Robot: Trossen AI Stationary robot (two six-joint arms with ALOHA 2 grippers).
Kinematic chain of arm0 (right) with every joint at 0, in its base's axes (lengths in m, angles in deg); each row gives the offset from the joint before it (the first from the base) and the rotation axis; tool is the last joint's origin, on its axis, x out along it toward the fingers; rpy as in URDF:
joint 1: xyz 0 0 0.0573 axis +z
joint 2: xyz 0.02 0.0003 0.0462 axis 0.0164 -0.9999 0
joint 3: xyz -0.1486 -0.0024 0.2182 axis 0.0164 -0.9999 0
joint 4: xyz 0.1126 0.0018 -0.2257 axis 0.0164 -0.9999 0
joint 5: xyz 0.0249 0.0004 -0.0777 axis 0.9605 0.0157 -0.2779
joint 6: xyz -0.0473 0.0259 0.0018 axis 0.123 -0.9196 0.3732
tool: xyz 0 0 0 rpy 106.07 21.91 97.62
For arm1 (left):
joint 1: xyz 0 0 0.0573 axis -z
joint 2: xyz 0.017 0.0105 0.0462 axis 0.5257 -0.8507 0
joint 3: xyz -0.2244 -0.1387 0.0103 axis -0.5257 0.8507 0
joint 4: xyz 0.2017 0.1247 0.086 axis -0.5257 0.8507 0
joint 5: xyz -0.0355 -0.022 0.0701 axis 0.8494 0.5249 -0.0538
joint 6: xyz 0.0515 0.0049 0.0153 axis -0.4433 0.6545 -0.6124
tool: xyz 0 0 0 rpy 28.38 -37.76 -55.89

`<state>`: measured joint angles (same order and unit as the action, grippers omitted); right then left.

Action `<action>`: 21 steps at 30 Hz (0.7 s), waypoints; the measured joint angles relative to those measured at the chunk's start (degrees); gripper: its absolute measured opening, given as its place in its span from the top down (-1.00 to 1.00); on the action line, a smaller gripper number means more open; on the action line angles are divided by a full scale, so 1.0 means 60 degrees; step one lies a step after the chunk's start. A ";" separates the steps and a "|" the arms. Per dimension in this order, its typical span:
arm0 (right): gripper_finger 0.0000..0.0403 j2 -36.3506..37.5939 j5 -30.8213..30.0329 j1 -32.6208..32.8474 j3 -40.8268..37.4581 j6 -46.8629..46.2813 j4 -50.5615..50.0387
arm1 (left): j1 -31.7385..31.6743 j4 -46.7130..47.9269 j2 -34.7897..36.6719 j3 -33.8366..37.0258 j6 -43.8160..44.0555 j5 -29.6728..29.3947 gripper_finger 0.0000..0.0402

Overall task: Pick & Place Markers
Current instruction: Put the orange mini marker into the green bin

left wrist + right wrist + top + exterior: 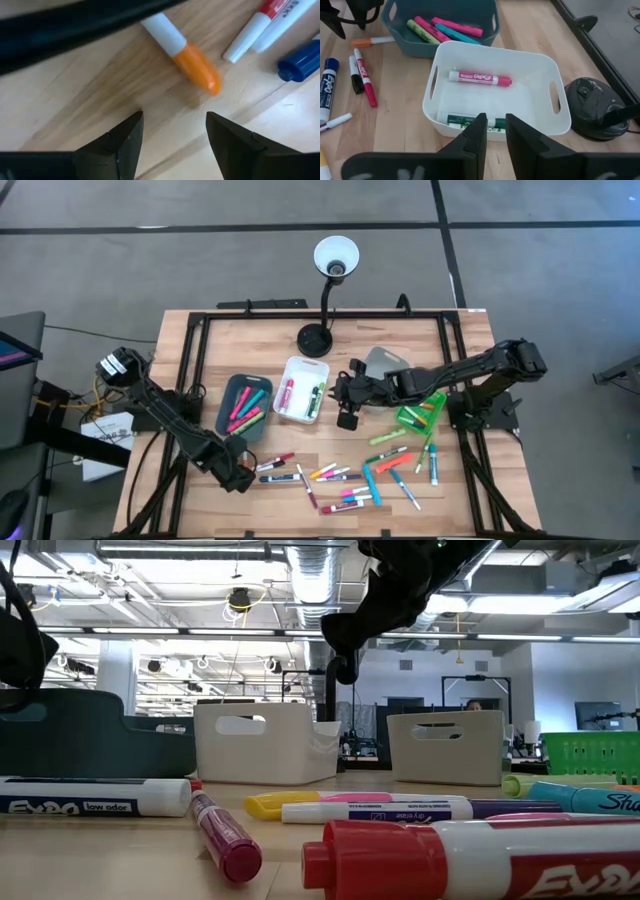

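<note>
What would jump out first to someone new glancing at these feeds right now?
First, the bright scatter of markers along the table's front edge, between the two arms. Next, the teal bin and white bin mid-table, each holding a few markers. Then the left claw, open just short of an orange-capped marker, and the right claw hovering at the white bin's rim, holding nothing.
</note>
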<state>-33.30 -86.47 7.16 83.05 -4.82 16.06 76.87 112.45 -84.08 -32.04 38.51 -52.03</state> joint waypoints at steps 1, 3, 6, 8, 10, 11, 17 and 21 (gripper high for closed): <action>0.69 0.0000 0.0000 0.0004 0.0000 0.0002 0.0001 | -0.0028 0.0000 0.0001 0.0000 0.0003 0.0150 -0.06; 0.69 0.0000 -0.0002 0.0001 0.0000 0.0000 -0.0002 | -0.0022 0.0003 0.0053 -0.0021 0.0010 0.0355 -0.06; 0.69 0.0000 -0.0004 0.0000 0.0000 0.0000 0.0001 | -0.0026 -0.0044 0.0333 -0.0121 0.0050 0.0299 -0.06; 0.69 0.0000 -0.0003 0.0000 0.0000 0.0000 0.0001 | -0.0163 -0.0028 0.0537 -0.0124 0.0192 -0.0468 -0.06; 0.69 0.0000 -0.0001 0.0000 0.0000 0.0000 0.0001 | -0.0367 -0.0022 0.0662 -0.0124 0.0262 -0.1161 -0.06; 0.69 0.0000 -0.0002 0.0000 0.0000 0.0000 0.0001 | -0.0517 -0.0018 0.0692 -0.0124 0.0254 -0.1275 -0.06; 0.69 0.0000 -0.0001 0.0000 0.0000 0.0000 0.0001 | -0.1240 0.0008 0.0688 0.0206 0.0241 -0.0612 -0.06; 0.69 0.0000 -0.0001 0.0000 0.0000 0.0000 0.0003 | -0.1278 0.0000 0.0685 0.0273 0.0258 -0.0433 -0.06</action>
<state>-33.30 -86.48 7.16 83.05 -4.82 16.07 69.21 112.45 -79.97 -30.40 40.06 -54.63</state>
